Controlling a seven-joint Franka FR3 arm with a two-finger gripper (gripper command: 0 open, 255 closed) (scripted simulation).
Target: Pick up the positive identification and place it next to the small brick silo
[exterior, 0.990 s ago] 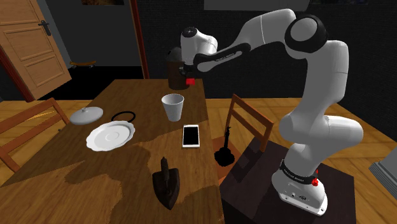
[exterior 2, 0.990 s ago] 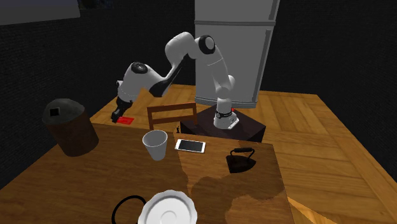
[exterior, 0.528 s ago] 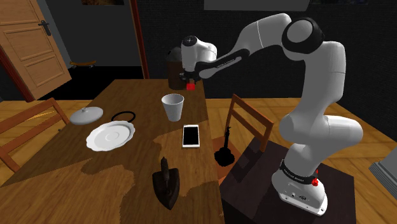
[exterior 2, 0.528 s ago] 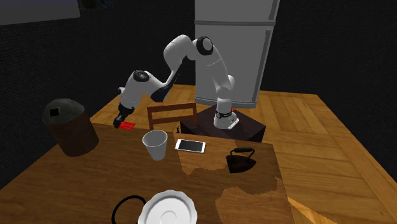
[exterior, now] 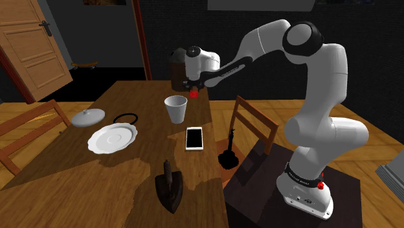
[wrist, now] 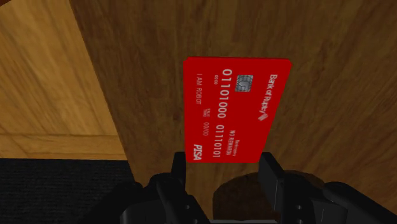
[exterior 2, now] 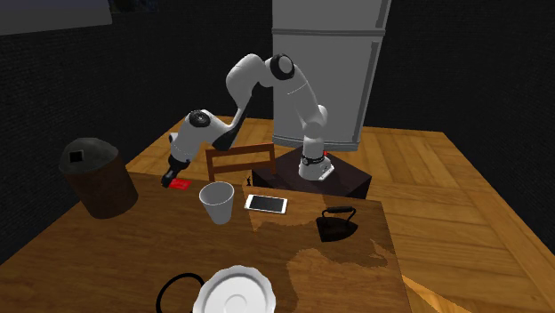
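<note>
End effector (wrist: pixel 224 162) fingers are clamped on the short end of a red bank card (wrist: pixel 235 108), held low over the wooden desk (wrist: pixel 331 76). In the second exterior view the card (exterior 2: pixel 180 184) hangs between the brown domed silo (exterior 2: pixel 98 178) and the white cup (exterior 2: pixel 217 204), near the desk's edge; bare wood lies around it.

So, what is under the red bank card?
The wooden table lies below the red bank card that the gripper holds; the patch directly behind the card is covered.
</note>
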